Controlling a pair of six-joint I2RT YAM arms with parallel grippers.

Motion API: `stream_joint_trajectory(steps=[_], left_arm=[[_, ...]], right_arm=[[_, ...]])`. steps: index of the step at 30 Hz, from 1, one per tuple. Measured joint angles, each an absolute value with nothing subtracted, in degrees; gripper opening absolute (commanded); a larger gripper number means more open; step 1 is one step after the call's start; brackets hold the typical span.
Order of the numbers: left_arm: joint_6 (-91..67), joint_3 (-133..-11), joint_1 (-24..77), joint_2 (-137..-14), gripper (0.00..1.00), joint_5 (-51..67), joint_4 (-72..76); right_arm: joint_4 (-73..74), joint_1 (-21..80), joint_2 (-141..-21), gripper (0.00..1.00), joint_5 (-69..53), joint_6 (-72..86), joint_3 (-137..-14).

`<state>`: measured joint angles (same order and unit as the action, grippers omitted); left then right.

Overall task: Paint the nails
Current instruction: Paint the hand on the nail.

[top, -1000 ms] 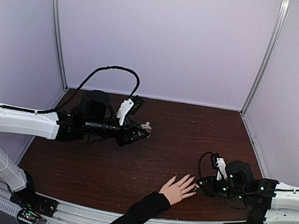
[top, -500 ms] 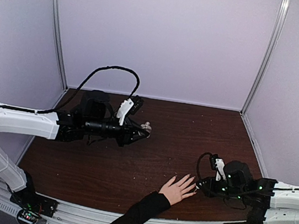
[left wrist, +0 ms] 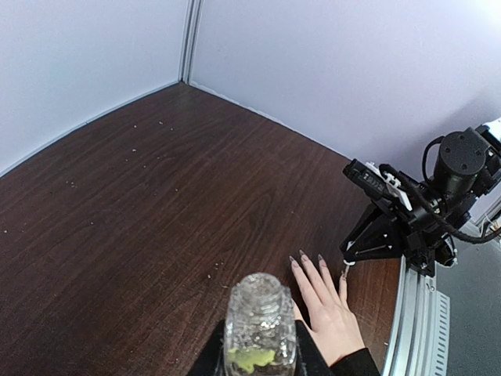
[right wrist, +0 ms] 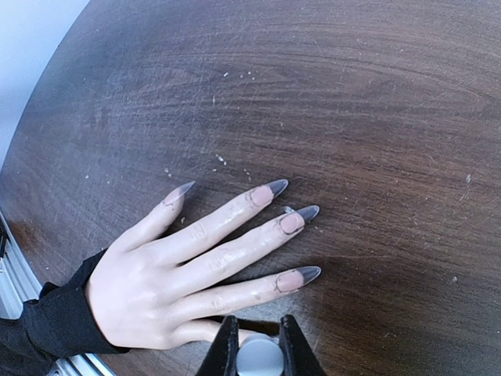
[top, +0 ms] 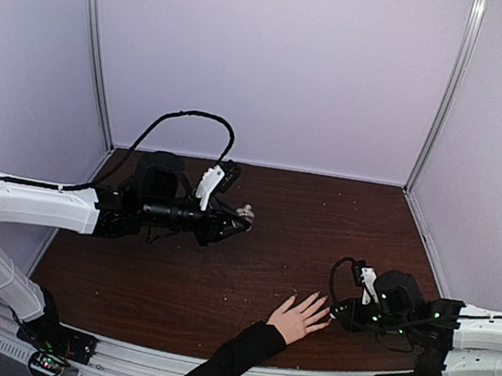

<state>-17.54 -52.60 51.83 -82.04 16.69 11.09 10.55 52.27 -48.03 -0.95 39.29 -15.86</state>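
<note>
I see the nails [right wrist: 291, 223], long, pointed and grey toward the tips, on a human hand [right wrist: 156, 274] lying palm down with its fingers spread on the dark wooden worktop [right wrist: 352, 117]. The hand is near the front edge, right of centre, and a black sleeve [right wrist: 55, 325] covers the wrist. I can see four nails clearly from my right wrist camera. The last finger runs under my right end effector [right wrist: 259, 338], which is clamped on a small round pale piece [right wrist: 260, 359] just above that finger. I cannot tell whether it touches.

Well apart, toward the back left, my left end effector [top: 236, 218] is closed around a small clear glass bottle [left wrist: 261, 321], its open neck up and a yellow-green bit inside.
</note>
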Motion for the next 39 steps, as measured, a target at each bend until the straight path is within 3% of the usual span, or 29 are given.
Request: stream_joint_trajectory(steps=[39], left_arm=[[-17.52, -52.6, 51.83, -82.04, 0.0, 16.67, 11.09]], right_arm=[[14.66, 52.27, -47.9, 0.0, 3.09, 40.95, -16.58]])
